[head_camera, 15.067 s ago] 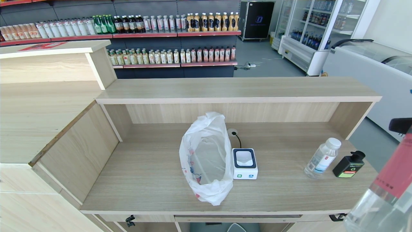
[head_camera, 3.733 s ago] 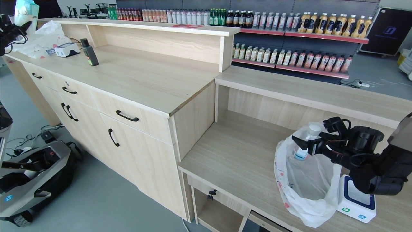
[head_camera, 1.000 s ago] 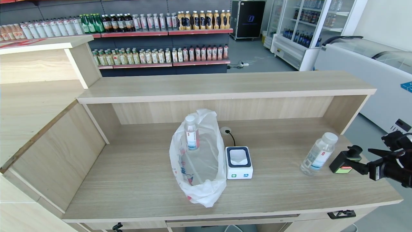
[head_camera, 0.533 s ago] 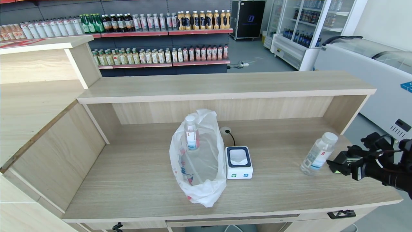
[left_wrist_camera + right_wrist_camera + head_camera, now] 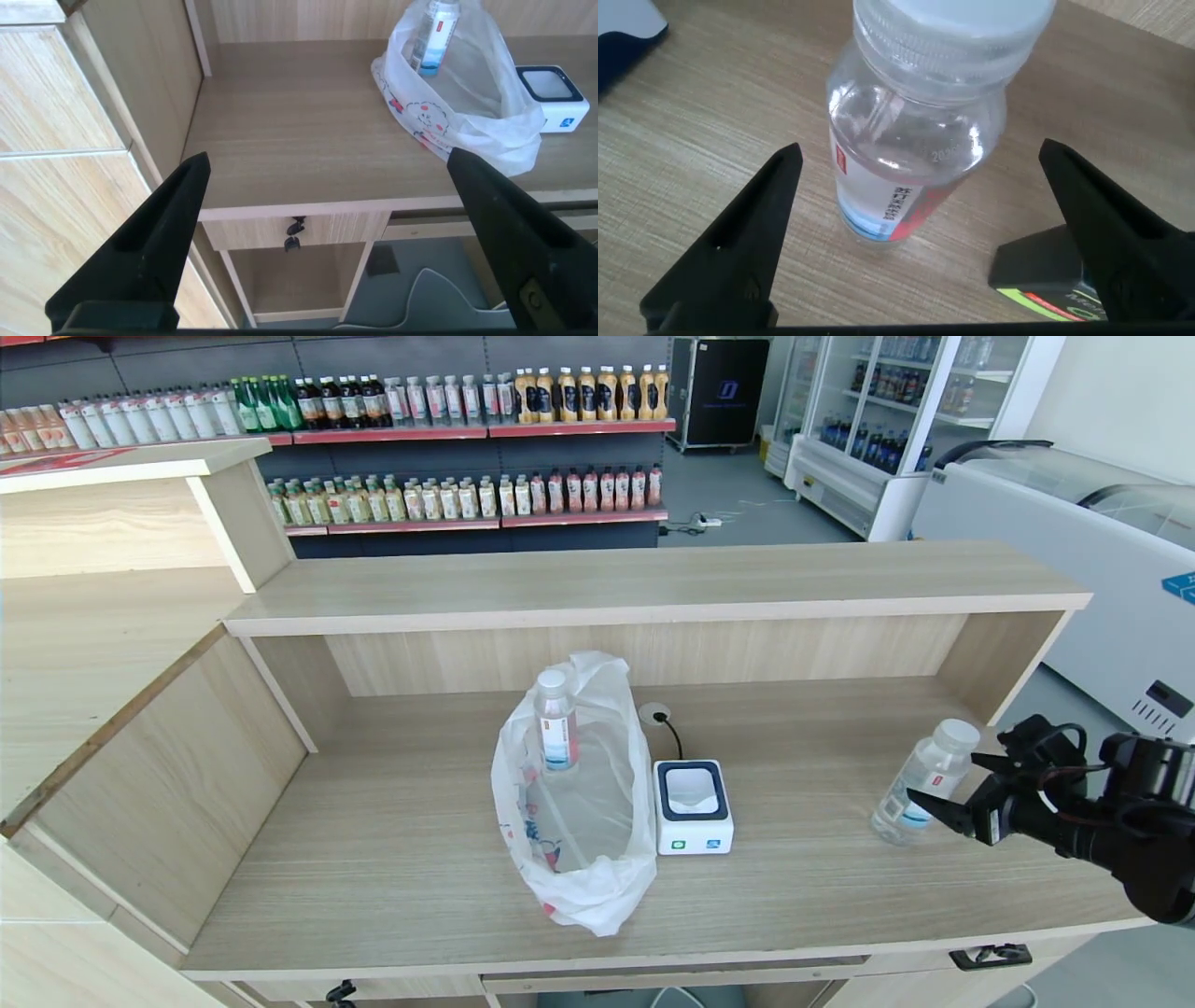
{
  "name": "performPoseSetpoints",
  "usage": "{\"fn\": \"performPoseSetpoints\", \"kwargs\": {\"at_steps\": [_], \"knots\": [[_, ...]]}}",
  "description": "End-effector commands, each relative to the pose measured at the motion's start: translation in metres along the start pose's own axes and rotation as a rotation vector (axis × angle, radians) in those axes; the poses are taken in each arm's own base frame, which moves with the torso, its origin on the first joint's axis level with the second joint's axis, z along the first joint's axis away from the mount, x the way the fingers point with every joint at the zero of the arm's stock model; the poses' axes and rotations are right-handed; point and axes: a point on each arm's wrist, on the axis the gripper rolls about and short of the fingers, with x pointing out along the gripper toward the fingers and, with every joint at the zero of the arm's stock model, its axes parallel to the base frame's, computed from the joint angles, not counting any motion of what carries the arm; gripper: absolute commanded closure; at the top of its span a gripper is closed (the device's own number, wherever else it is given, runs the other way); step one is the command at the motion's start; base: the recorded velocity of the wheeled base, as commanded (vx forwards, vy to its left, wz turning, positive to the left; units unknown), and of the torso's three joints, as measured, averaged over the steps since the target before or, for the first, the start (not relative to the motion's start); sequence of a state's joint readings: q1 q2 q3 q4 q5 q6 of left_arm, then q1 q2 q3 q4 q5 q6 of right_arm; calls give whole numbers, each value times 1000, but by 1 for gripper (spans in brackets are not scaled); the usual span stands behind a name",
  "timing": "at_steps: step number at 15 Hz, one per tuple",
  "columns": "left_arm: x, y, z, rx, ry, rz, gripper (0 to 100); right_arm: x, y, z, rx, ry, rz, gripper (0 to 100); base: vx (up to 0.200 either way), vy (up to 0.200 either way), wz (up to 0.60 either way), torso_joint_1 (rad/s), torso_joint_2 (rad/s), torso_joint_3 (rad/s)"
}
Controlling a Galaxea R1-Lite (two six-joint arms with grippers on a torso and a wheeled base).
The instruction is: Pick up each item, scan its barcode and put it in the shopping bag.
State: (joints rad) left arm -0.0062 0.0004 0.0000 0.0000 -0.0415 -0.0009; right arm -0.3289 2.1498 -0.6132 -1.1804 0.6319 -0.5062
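Note:
A clear water bottle with a white cap stands at the right end of the wooden counter. My right gripper is open right beside it. In the right wrist view the bottle stands just ahead of the gripper, between the spread fingers, untouched. A black bottle with a green label stands next to it. The white shopping bag lies open mid-counter with a second water bottle upright in it. The white scanner sits to the bag's right. My left gripper hangs open before the counter's left front edge, holding nothing.
A raised ledge runs along the back of the counter, and a taller counter block closes off the left side. A key hangs in the drawer front. Drink shelves and freezers stand behind.
My right gripper has swung left from the black bottle toward the clear water bottle, and its open fingers now face that bottle. Bag and scanner have not moved.

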Motion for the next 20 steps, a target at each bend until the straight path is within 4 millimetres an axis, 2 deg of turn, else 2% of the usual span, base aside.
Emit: {"fn": "performPoseSetpoints", "kwargs": {"at_steps": [1, 7, 16, 20], "knots": [[0, 0, 0, -1, 1, 0, 0, 7, 5, -7, 10, 13, 23, 0, 0, 0, 0, 0, 0, 0], [0, 0, 0, 1, 1, 0, 0, 28, 10, -7, -3, -3, 59, 0, 0, 0, 0, 0, 0, 0], [0, 0, 0, 1, 1, 0, 0, 49, 16, -5, -22, -28, 94, 0, 0, 0, 0, 0, 0, 0], [0, 0, 0, -1, 1, 0, 0, 50, 16, -6, -19, -28, 99, 0, 0, 0, 0, 0, 0, 0]]}}
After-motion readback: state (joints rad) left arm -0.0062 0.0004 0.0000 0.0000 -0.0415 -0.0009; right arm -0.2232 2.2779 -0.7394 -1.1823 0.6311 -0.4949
